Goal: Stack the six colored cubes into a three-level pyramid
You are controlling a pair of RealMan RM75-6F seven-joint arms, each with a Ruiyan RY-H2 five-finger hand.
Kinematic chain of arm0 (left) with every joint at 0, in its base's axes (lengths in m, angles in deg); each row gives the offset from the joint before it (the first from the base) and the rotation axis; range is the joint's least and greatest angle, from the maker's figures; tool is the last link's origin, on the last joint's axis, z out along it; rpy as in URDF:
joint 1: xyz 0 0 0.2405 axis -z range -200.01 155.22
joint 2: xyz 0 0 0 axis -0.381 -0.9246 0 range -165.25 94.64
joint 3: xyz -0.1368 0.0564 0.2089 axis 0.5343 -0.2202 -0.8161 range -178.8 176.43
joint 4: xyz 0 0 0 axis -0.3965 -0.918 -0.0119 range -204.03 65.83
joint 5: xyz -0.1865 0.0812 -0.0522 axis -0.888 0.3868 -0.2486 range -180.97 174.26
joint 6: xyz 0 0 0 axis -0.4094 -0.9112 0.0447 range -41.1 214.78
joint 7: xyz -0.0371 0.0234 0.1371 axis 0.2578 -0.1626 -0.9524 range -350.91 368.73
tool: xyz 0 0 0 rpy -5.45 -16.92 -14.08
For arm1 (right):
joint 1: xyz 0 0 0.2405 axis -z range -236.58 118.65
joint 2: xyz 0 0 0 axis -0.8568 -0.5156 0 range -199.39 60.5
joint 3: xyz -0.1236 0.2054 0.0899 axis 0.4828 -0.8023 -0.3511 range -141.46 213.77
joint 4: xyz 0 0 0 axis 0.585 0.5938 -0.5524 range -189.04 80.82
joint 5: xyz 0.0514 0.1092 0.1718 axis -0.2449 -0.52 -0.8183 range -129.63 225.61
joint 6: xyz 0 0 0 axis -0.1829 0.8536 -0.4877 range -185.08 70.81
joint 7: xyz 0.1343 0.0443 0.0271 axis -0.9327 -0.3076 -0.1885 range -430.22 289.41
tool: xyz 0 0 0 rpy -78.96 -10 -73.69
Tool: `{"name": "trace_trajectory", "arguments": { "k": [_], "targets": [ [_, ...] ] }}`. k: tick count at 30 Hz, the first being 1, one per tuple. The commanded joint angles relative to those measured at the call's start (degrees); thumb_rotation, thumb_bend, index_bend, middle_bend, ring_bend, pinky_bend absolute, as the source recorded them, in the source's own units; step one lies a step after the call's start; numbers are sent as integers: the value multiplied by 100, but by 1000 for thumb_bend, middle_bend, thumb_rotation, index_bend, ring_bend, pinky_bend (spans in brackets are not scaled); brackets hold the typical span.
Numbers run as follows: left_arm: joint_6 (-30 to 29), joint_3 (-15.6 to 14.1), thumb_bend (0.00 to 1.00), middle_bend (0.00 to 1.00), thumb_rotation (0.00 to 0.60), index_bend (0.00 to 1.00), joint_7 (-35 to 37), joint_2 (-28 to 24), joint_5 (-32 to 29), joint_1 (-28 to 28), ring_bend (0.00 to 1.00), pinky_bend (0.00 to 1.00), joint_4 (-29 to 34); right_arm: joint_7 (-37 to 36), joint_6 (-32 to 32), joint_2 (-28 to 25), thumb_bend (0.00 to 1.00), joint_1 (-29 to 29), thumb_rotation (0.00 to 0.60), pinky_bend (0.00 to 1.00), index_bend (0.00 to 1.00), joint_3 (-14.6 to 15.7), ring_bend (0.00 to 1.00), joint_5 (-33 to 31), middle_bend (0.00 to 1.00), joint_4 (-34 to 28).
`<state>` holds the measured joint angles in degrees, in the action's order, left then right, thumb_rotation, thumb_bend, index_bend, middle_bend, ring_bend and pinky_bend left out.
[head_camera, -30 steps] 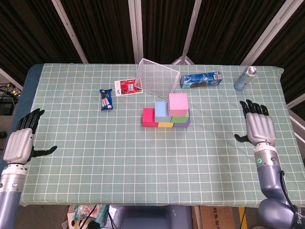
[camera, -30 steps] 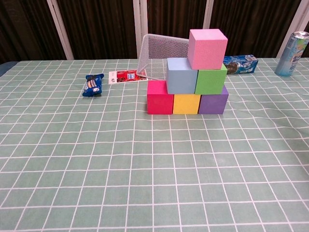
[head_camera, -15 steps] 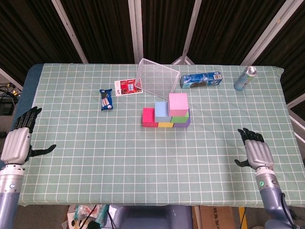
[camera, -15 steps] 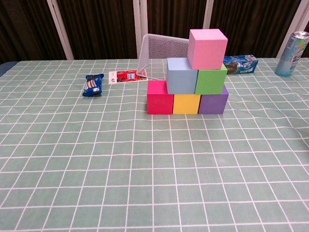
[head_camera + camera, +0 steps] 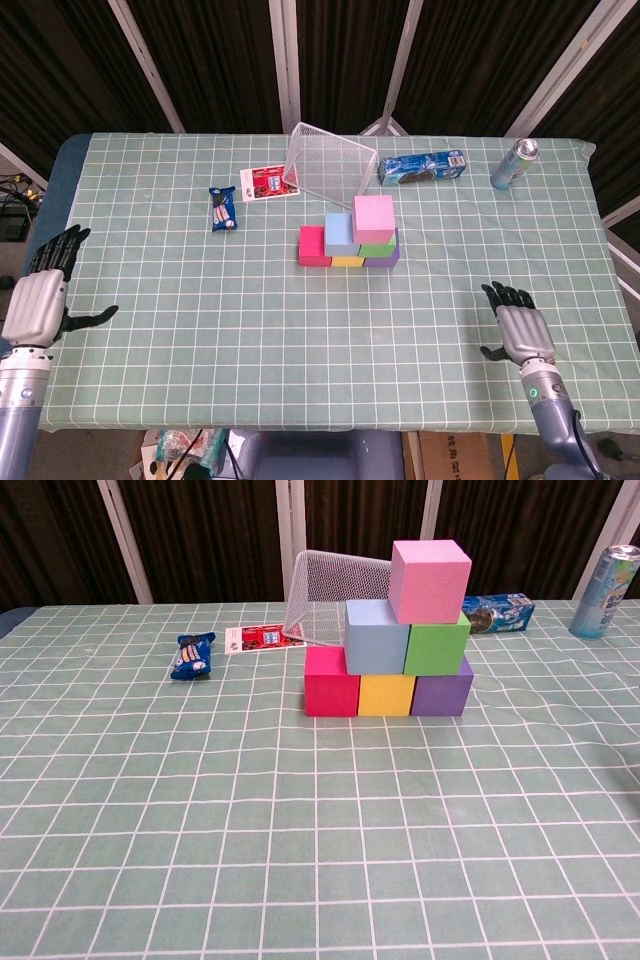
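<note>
Left hand: at the table's left edge, back of the hand up, fingers spread, thumb out to the side, holding nothing; seen in the head view only.
Snack packet: blue wrapper, lying flat left of the stack.
Card: red-and-white print, flat on the cloth beside the wire basket.
Wire basket: white mesh, tipped on its side, just behind the cubes.
Red cube: bottom row, left end.
Yellow cube: bottom row, middle, touching both neighbours.
Purple cube: bottom row, right end.
Light blue cube: level 2, left.
Green cube: level 2, right, touching the light blue cube.
Pink cube: level 3, sitting toward the right, mostly over the green cube.
Biscuit pack: blue, lying behind the stack to the right.
Can: upright, far right.
Right hand: near the table's front right edge, fingers apart, empty.
Table: green cloth with a white grid.
</note>
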<state>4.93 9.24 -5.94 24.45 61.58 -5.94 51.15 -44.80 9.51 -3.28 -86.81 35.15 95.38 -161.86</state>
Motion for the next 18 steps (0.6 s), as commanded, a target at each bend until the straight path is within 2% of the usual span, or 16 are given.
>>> {"name": "trace_trajectory", "arguments": {
  "k": [1,8,18],
  "targets": [
    [-28,-14,131,0,600,0,-59,23,38,-4,0,0,31,12,-46,85,236,-56,600,0,0,-94,0,-36,0,19],
    [-56,-30,132,0,600,0,-133,37,109,-8,0,0,79,318,-278,401,236,-369,600,0,0,-307,0,-357,0,231],
    [-100,-19,132,0,600,0,-154,24,162,-31,0,0,119,900,-547,877,236,-851,600,0,0,-501,0,-1303,0,781]
  ]
}}
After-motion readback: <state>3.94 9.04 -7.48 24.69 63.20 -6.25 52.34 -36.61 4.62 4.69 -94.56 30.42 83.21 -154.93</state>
